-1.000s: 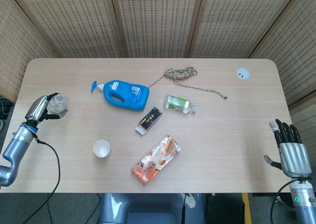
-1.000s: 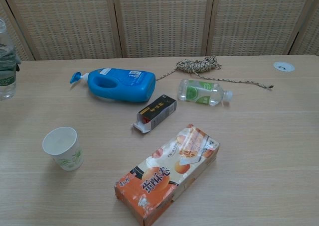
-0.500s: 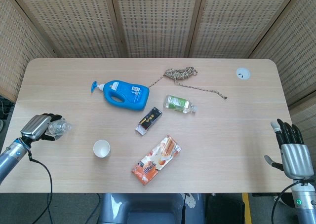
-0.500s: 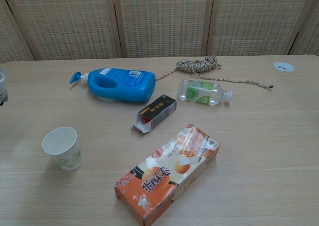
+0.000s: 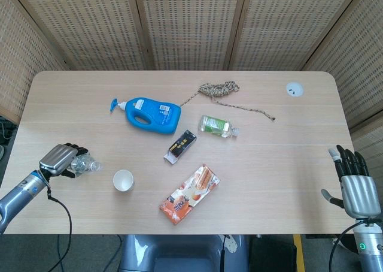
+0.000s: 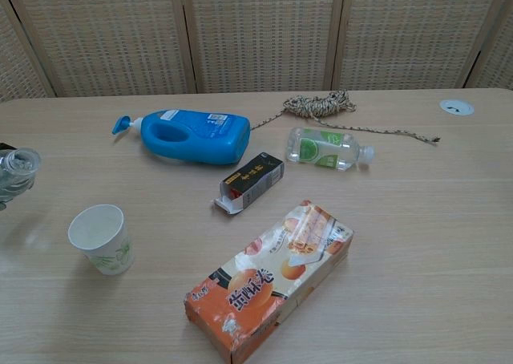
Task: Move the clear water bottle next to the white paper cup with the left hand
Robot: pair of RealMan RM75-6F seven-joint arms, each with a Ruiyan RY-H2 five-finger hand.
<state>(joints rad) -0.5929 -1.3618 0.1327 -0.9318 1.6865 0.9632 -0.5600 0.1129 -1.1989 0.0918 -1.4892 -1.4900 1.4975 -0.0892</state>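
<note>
Near the table's left edge, the left hand (image 5: 58, 159) is clamping the clear water bottle (image 5: 84, 163), now tilted and carried nearer, just left of the white paper cup (image 5: 123, 180); placement looks imminent. The right hand (image 5: 356, 185) is idling, fingers apart.

Blue detergent bottle (image 5: 149, 114), white paper cup (image 5: 123, 180) with green print, orange snack box (image 5: 189, 193), black carton (image 5: 181, 145)

The clear water bottle (image 5: 85, 163), in the left hand (image 5: 60, 160), lies left of the white paper cup (image 5: 123, 180).
</note>
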